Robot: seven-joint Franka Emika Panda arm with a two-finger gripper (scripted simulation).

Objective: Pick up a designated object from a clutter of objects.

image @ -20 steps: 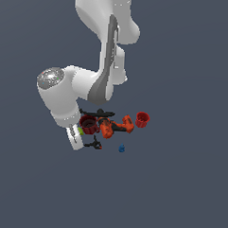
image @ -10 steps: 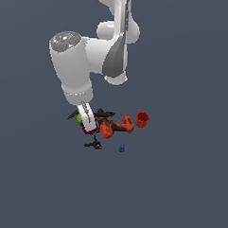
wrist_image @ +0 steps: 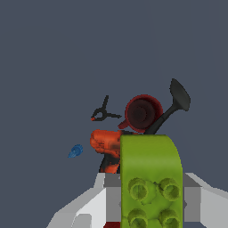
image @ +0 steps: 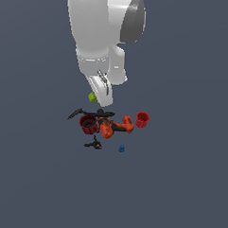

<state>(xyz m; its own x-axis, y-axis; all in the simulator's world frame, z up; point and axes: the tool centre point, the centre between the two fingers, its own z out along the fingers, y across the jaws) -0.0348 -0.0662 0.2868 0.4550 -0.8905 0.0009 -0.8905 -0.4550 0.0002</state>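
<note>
My arm (image: 98, 34), white, above the heap. My pincer (image: 101, 92), clamped on the lime-green block (wrist_image: 150, 178), held clear above the clutter. Below: orange-and-black drill (image: 116, 127); two red cups, one (image: 89, 124) beside the drill, one (image: 142, 119) apart; small black clamp (image: 94, 144); tiny blue piece (image: 121, 148).

Only extras here: a small black-and-orange clamp (image: 94, 144) lying flat on the plain slate-grey floor (image: 178, 195), roughly 7 o'clock from the middle of the exterior view. Thin black handles splayed out, orange at the tip. The wrist view catches it too (wrist_image: 103, 115), sitting on its own.
</note>
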